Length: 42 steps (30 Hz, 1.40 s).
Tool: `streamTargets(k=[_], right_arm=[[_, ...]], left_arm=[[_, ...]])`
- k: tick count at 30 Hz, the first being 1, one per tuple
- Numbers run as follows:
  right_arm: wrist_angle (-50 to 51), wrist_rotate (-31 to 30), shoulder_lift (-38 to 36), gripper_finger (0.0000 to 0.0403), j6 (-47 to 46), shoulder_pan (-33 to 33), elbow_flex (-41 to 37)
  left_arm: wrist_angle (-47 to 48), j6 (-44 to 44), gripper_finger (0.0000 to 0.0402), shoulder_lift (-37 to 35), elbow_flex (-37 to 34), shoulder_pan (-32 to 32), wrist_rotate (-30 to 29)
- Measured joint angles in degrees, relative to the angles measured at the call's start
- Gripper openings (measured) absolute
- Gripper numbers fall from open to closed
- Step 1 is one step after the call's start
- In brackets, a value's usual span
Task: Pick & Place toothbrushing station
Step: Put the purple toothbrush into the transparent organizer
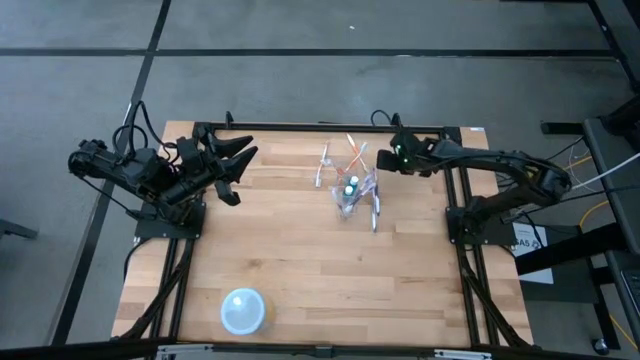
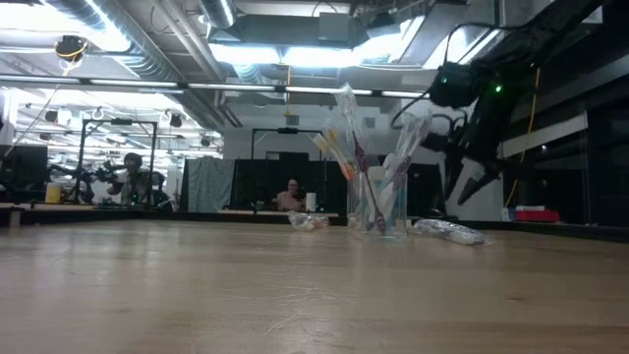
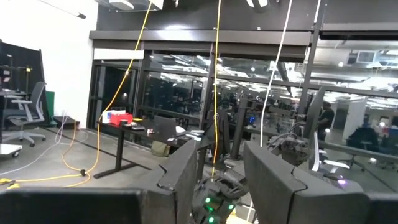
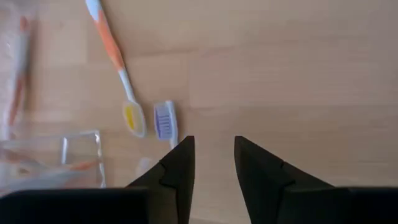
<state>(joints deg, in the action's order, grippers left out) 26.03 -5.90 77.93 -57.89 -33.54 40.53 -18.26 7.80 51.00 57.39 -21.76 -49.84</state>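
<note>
Your right gripper [image 1: 385,159] sits at the upper right of the overhead frame, just beside the cup [image 1: 352,190] and above the table [image 1: 300,270]. Its wrist camera shows the two fingers [image 4: 180,165] parted with bare wood in the gap — nothing is pinched. A purple-bristled toothbrush [image 4: 165,119] lies with its head just off one fingertip, and an orange one [image 4: 112,50] lies close alongside it, heads almost touching.

The cup stands upright near the top centre of the table, already stuffed with brushes [image 2: 369,147] that fan out above its rim in the table-level view. A wrapper or small packet [image 2: 447,231] lies on the wood to its right, and a few loose brushes [image 1: 325,165] are scattered around its base.

What you should worry about:
- the two loose brush heads are so close that closing on one may drag or pinch both;
- the cup looks light and top-heavy, so a nudge from the arm or an inserted brush could tip it;
- thin handles flat on wood may slip out of the grip.

Your left gripper [image 1: 238,160] waits at the upper left, raised, fingers apart and empty — well clear of the cup. The blue bowl [image 1: 243,310] sits far off at the bottom.
</note>
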Motion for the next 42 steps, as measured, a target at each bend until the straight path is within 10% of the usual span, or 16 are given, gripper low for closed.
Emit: streamTargets(k=[42], right_arm=[[-16.19,7.03,15.17,0.0072,-0.62,-0.52,0.09]], left_arm=[[0.04,-0.53,0.0127,0.0,0.0,-0.01,-0.02]])
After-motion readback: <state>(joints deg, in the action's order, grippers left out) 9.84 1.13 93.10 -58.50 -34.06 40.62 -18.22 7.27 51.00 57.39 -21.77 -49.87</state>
